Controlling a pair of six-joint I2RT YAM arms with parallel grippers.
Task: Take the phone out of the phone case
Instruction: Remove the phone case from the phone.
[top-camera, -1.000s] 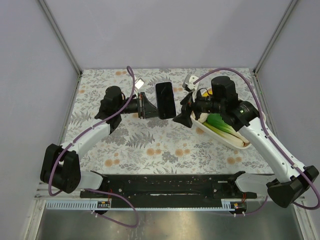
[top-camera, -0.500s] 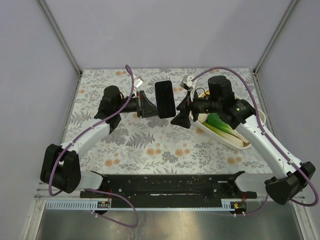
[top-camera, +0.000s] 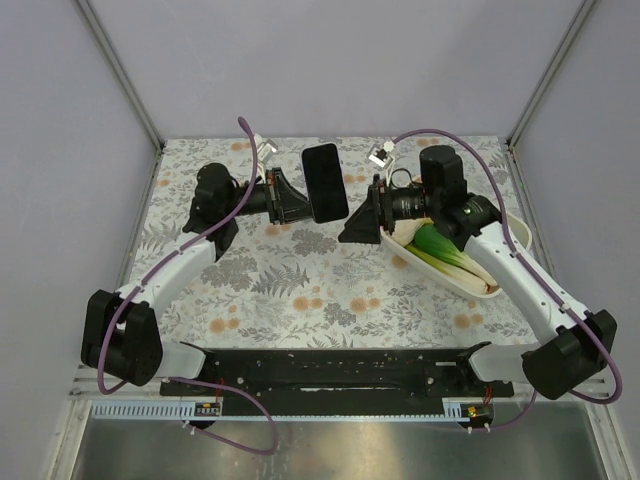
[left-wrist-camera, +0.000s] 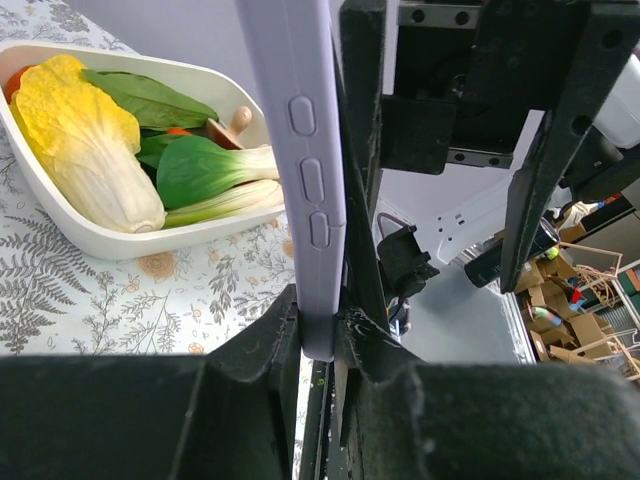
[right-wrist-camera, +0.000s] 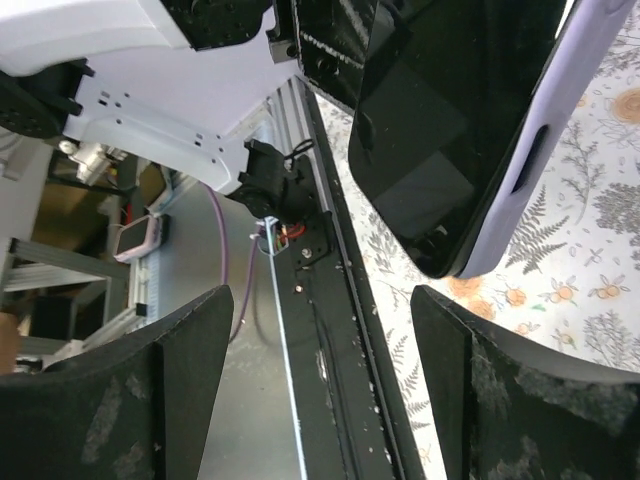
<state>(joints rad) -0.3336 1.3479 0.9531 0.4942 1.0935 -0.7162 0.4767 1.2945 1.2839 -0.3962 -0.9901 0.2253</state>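
Your left fingers (left-wrist-camera: 245, 400) are clamped tight on one end of the lilac phone case (left-wrist-camera: 300, 150), holding it aloft over the worktop (top-camera: 300, 290) with the black-screened phone (right-wrist-camera: 440, 120) seated inside, while your right fingers (right-wrist-camera: 190, 390) gape wide just beside it, gripping nothing.

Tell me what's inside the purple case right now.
The phone sits inside the case, dark screen facing out and the rim wrapped round its edge. The left gripper clamps one end, covering that part, and the case hides the phone's back.
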